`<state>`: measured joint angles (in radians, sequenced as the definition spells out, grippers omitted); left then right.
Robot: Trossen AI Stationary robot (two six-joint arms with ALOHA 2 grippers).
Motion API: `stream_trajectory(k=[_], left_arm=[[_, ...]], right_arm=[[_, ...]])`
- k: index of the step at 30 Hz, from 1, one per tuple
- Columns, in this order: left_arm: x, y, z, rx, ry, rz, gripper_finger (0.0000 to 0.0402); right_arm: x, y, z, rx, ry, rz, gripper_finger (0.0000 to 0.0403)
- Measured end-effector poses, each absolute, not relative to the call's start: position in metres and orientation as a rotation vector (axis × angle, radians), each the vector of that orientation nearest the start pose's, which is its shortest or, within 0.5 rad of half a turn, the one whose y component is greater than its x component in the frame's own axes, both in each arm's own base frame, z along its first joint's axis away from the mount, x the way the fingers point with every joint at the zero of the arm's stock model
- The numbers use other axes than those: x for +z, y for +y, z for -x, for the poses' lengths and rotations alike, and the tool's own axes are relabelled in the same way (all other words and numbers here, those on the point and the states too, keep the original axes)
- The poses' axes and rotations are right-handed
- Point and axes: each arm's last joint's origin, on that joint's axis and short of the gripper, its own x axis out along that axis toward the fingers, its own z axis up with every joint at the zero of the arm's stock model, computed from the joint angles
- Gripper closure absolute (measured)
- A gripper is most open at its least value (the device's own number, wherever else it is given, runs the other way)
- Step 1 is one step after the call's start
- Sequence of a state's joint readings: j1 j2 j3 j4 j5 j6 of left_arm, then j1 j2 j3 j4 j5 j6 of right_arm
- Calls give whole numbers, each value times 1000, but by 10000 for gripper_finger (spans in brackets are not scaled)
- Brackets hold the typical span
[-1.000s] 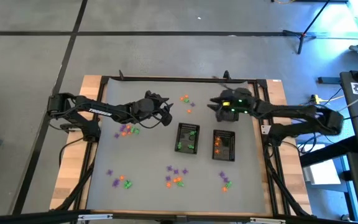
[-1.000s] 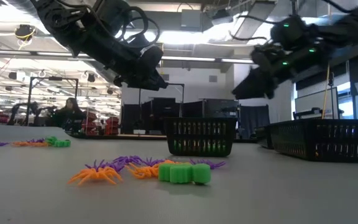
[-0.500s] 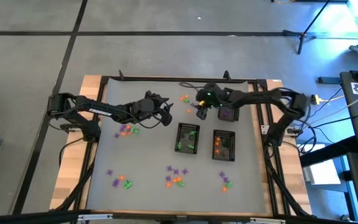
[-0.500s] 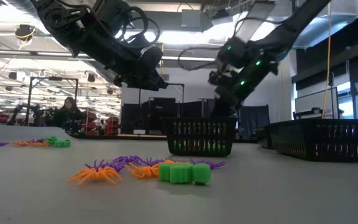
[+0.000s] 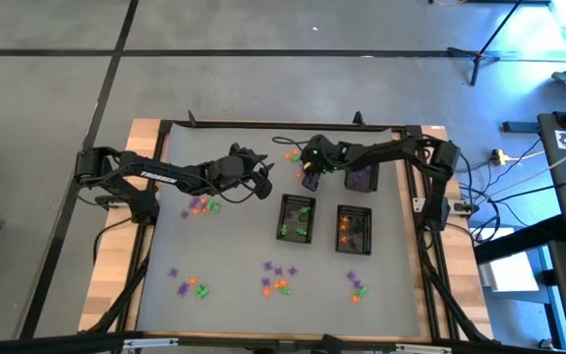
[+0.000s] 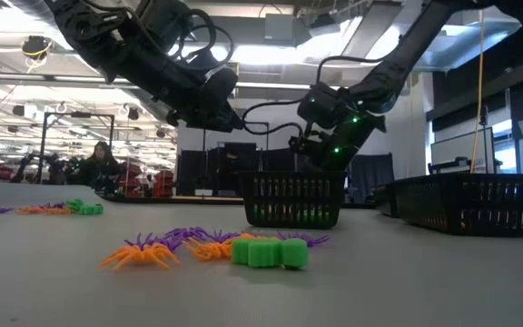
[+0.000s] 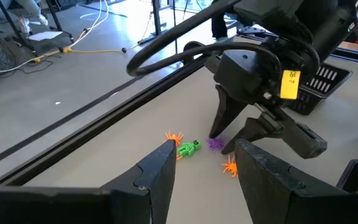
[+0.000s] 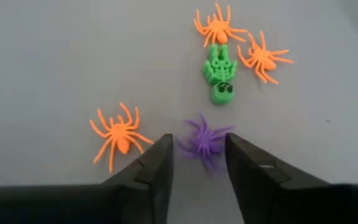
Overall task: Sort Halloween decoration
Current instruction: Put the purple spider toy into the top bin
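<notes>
The right claw (image 5: 310,178) has swung in from the right side of the desk toward its far middle and come down over a small cluster of trinkets. Its jaws stand apart, one on either side of a purple spider (image 8: 204,142), and nothing is gripped yet; they look to be narrowing on it. That reads as the start of a pick, with the purple spider as the likely target.

Just beside that spider lie an orange spider (image 8: 118,134) on one side and, a little farther off, a green skeleton (image 8: 220,75) with two more orange spiders (image 8: 218,27) touching or nearly touching it. The closest orange one sits near a finger, so a sloppy close could nudge it.

Outward from there, two mesh baskets (image 5: 297,217) sit in the middle of the desk, already holding some green and orange pieces, and a third basket (image 5: 361,179) lies beneath the right arm. The desk's far rail (image 5: 263,126) runs close behind the cluster, leaving little room to approach from that side.

The left claw (image 5: 260,181) hangs with jaws apart above the left-middle of the desk, near another pile (image 5: 201,206). More heaps lie along the near edge (image 5: 276,279), with open desk between them.
</notes>
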<state>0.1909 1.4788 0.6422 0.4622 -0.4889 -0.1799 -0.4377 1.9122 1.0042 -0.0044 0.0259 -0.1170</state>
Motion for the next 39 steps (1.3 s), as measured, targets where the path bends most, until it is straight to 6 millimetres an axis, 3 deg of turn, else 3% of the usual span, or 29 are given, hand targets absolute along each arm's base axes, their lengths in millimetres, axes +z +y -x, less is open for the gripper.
stream_trajectory(k=[10, 14, 23, 30, 34, 39], left_arm=[[190, 69, -283, 703, 317, 114, 245], [190, 69, -283, 703, 325, 113, 245], [188, 66, -283, 696, 348, 108, 245], [188, 60, -284, 665, 353, 106, 245], [188, 58, -285, 657, 353, 106, 245], [189, 59, -285, 660, 335, 109, 245]], right_arm=[[120, -156, -328, -392, 951, -61, 394], [131, -153, -320, -415, 991, -55, 385], [196, -139, -292, -429, 963, -95, 393], [221, -111, -243, -268, 758, -138, 399], [216, -98, -199, -322, 700, -176, 392], [205, -82, -158, -401, 652, -221, 387]])
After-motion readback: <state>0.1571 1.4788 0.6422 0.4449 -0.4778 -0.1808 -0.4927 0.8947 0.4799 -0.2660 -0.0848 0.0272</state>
